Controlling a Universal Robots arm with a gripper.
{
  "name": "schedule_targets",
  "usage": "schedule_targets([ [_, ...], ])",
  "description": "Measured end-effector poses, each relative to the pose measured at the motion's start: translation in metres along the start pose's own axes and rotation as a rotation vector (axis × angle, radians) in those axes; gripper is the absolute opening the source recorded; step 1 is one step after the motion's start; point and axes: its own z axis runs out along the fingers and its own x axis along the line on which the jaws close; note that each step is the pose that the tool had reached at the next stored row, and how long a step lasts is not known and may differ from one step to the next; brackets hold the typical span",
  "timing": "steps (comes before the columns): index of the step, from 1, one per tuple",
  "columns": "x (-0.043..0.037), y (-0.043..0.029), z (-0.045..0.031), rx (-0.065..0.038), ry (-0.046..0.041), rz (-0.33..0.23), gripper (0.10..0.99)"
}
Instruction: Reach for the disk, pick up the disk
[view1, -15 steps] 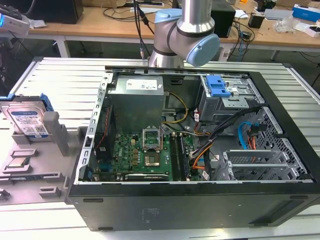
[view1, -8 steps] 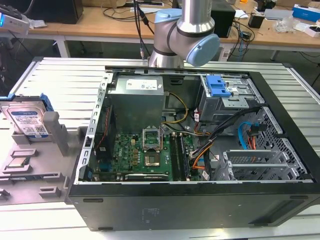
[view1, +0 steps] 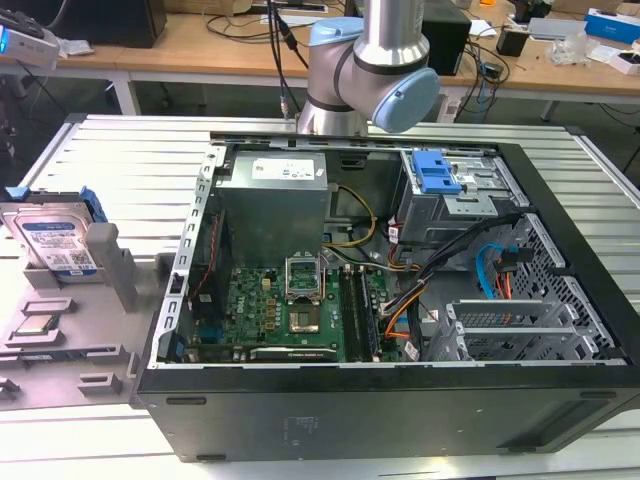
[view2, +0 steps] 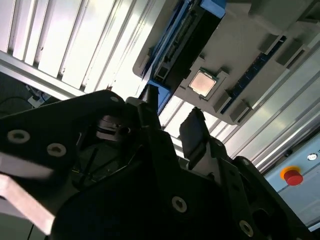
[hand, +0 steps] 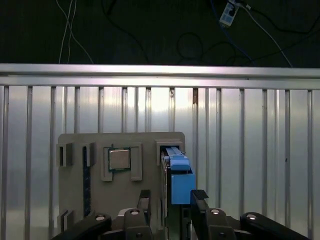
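Note:
The disk (view1: 55, 240) is a silver hard drive with a white-and-blue label and a blue frame. It stands tilted on edge in a slot of the grey holder (view1: 100, 330) at the exterior view's left. In the first wrist view the disk (hand: 179, 175) shows edge-on with its blue frame toward the camera. My gripper (hand: 171, 200) is open, and its two dark fingers (hand: 145, 197) stand either side of that blue edge, still apart from it. In the second wrist view the gripper (view2: 170, 120) hangs short of the disk (view2: 180, 40).
A small square silver chip (hand: 120, 159) sits in a recess of the grey holder (hand: 75, 200) beside the disk. An open black computer case (view1: 400, 420) takes up the middle of the slatted metal table (view1: 120, 160). A red stop button (view2: 292, 176) lies off to one side.

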Motion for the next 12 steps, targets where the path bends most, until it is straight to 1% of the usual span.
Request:
schedule_targets([
  [2,0.0000,0.0000,0.0000,0.000,0.0000,0.000,0.545],
  [7,-0.0006,0.0000,0.0006,0.000,-0.0001,0.000,0.545],
  [10,-0.0030,-0.0003,0.0056,0.000,0.0001,-0.001,0.545],
  [11,-0.0050,-0.0004,0.0098,0.000,0.0002,-0.004,0.545],
  [12,-0.0063,-0.0005,0.0122,0.000,0.0001,-0.005,0.545],
])
